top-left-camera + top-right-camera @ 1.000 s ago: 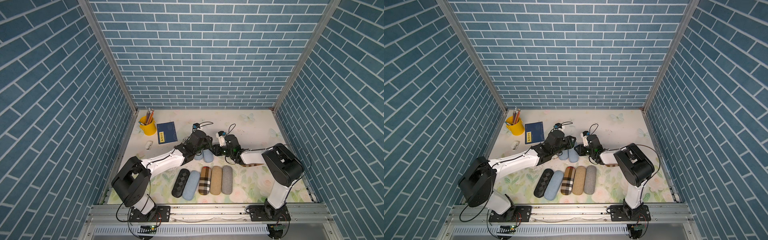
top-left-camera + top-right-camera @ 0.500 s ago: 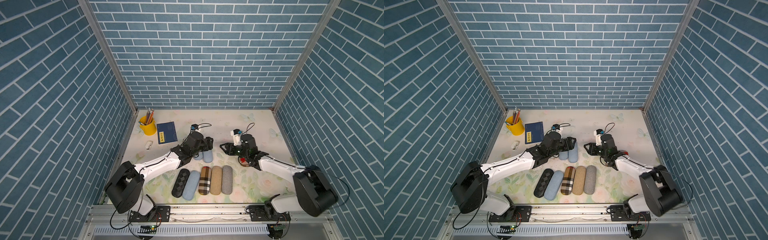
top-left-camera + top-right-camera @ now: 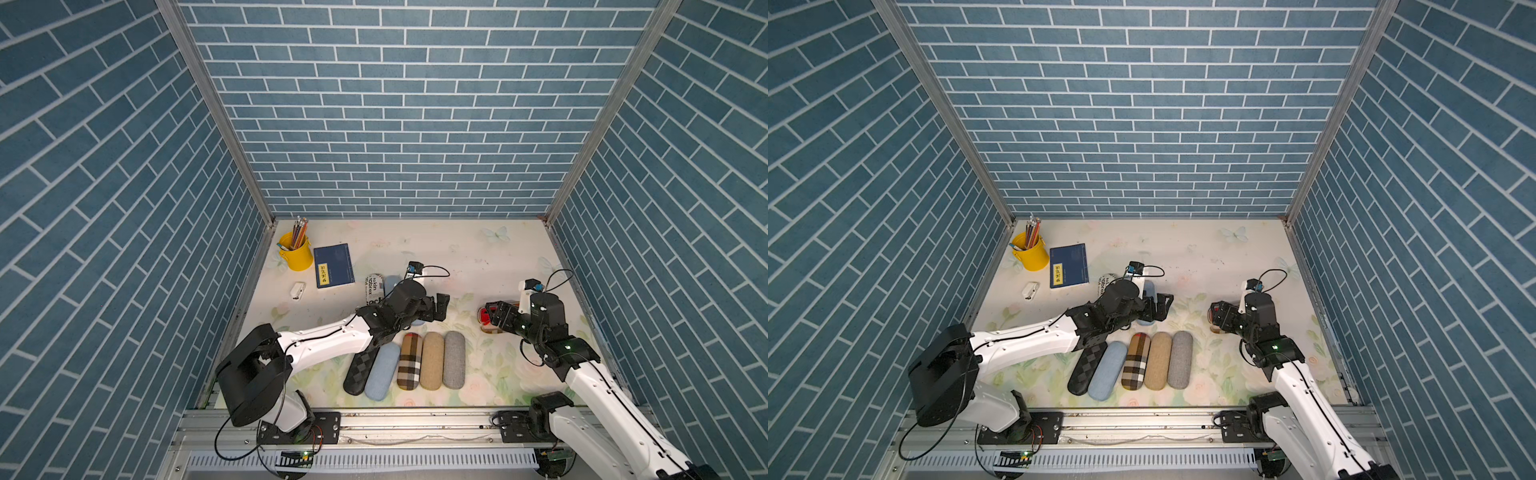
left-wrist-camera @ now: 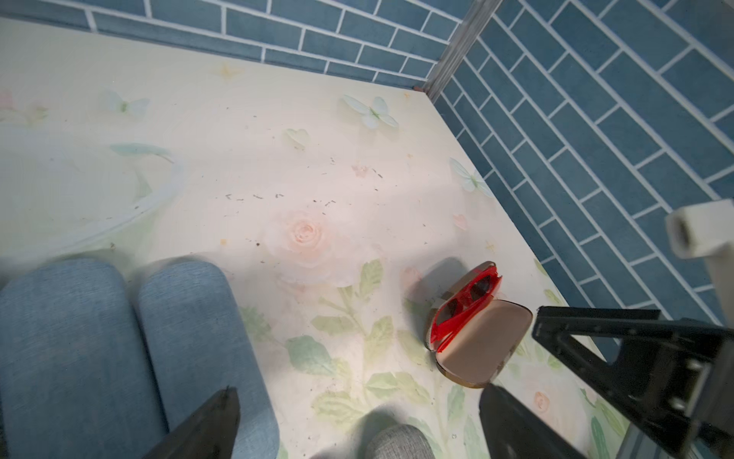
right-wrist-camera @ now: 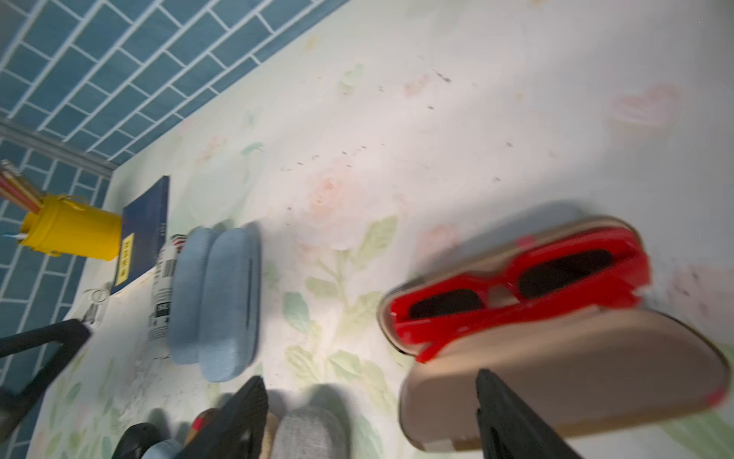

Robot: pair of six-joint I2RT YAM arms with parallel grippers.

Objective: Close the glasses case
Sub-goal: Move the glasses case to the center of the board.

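In a top view the open glasses case (image 3: pixel 490 331) lies on the right side of the surface (image 3: pixel 457 257), at the right claw (image 3: pixel 498 314). The left claw (image 3: pixel 436 308) hangs mid-surface. Five shut cases (image 3: pixel 409 361) lie in a row near the front. Toward the back stand one cup (image 3: pixel 296 257) and one notebook (image 3: pixel 333 265).

In the left wrist view the left claw is spread wide and empty above two blue cases (image 4: pixel 119 337).

In the right wrist view the right claw is spread wide and holds nothing, close over the tan lid. One pair of sunglasses (image 5: pixel 516 286) sits inside. A printed case (image 5: pixel 165 286) brings the shut ones to eight (only one is open). The case looks light, stiff-shelled and apt to skid. I would brace its base and push the lid's free long edge.
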